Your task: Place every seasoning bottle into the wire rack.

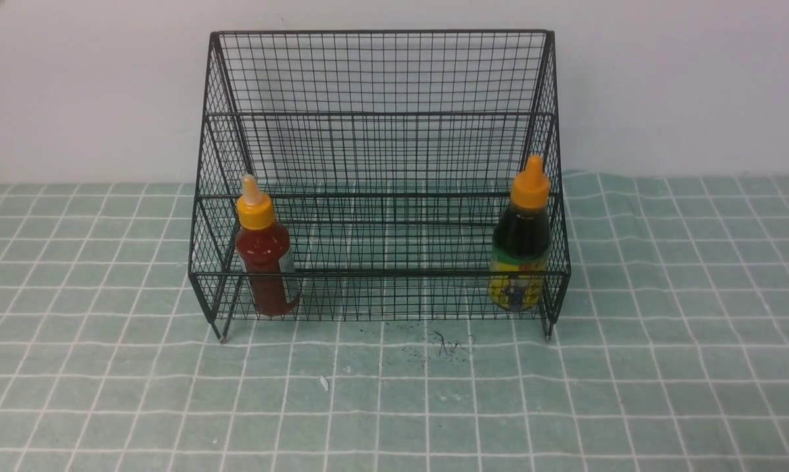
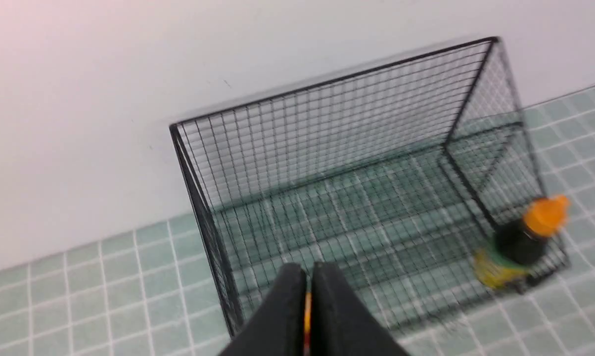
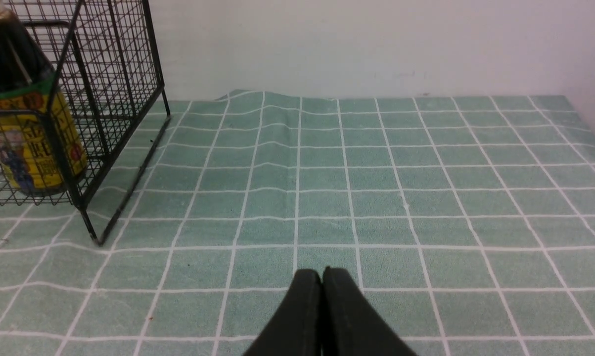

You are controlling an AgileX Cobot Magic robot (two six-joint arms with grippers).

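The black wire rack (image 1: pixel 381 111) stands at the back of the table against the wall. The slim red-sauce seasoning bottle (image 1: pixel 263 262) is upright in the rack's lowest tier at its left end. At the right end of that tier stands the squat dark-sauce bottle (image 1: pixel 522 249), also upright. Only a blurred bit of my left arm shows in the front view, in the top left corner. My left gripper (image 2: pixel 309 269) hangs shut above the rack (image 2: pixel 327 148), with a thin orange streak showing through the slit between its fingers; the dark bottle (image 2: pixel 515 247) is off to one side. My right gripper (image 3: pixel 322 272) is shut and empty over the cloth, away from the rack (image 3: pixel 114 74) and the dark bottle (image 3: pixel 25 123).
A green cloth (image 1: pixel 663 367) with white grid lines covers the table and is rippled near the rack's right side (image 3: pixel 257 99). A white wall (image 1: pixel 683 85) runs close behind the rack. Small dark marks (image 1: pixel 446 344) lie on the cloth before the rack.
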